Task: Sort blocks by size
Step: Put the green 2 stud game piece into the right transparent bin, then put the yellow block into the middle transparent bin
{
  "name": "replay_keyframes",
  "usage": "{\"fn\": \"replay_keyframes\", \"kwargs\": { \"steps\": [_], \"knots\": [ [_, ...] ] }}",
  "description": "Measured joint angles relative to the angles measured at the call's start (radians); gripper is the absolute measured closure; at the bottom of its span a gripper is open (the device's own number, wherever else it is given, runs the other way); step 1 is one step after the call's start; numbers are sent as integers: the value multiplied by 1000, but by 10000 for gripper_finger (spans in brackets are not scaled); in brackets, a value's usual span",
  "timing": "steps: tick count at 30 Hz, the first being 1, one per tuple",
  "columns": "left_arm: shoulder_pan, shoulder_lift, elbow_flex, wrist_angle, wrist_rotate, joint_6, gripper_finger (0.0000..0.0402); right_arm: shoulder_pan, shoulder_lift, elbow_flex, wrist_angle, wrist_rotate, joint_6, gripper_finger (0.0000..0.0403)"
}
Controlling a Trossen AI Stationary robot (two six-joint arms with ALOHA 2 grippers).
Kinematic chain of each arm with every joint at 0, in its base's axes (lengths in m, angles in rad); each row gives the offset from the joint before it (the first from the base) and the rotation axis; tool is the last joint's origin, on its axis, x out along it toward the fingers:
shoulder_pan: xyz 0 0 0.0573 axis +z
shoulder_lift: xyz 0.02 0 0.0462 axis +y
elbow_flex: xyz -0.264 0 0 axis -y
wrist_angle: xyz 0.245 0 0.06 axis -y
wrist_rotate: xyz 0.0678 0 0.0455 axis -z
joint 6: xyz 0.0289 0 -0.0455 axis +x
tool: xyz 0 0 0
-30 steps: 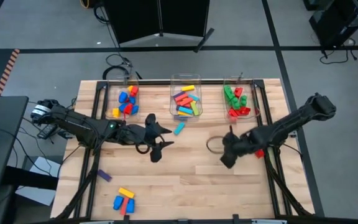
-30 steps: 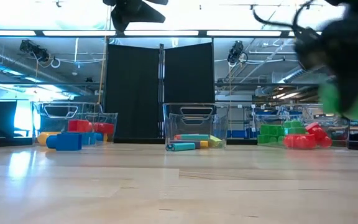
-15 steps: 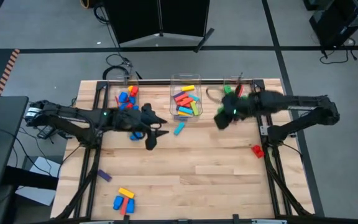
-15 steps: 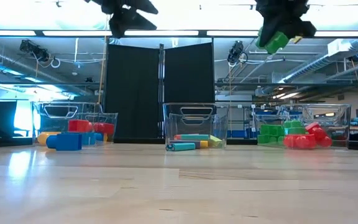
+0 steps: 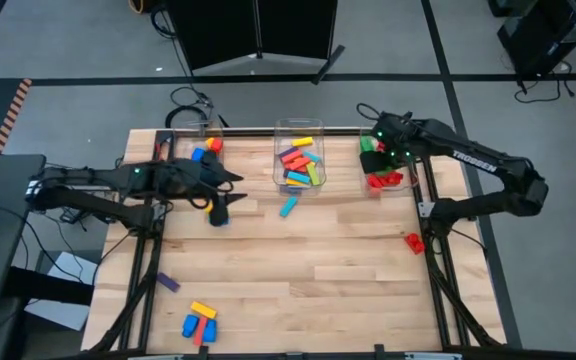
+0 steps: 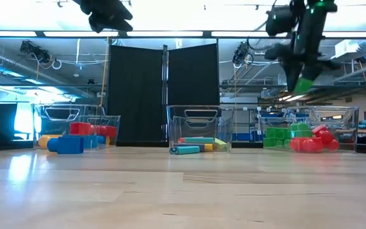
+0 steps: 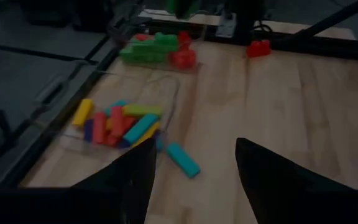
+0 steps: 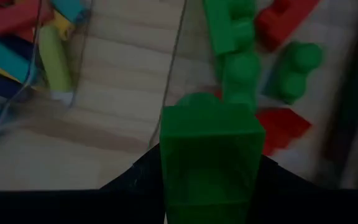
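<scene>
— Green block (image 8: 209, 155) clamped in right fingers (image 8: 210, 180), now carried over bin (image 5: 400, 168) at far right corner of worktop (image 5: 318, 280). Ready to drop.

— Left fingers (image 7: 194, 180) wide, empty, drifted back.

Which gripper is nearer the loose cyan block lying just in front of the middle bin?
Left. The left gripper sits just left of the cyan block; the right gripper, holding a green block, is over the right bin, farther off.
</scene>
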Motion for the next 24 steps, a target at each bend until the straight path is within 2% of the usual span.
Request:
{"fn": "replay_keyframes", "kwargs": {
  "steps": [7,11,16,19,24],
  "knots": [
    [45,-74,0,-75,-6,16,174,-55,14,-166,250,-85,26,256],
    [61,-94,0,-90,-7,25,174,-63,52,-214,269,-92,33,248],
    [78,-97,0,-106,-12,30,174,-61,92,-233,268,-93,36,192],
    [87,-97,0,-108,-13,30,174,-61,98,-233,282,-93,35,172],
    [95,-97,0,-108,-47,-3,175,-61,83,-232,290,-93,27,165]
  ]
}}
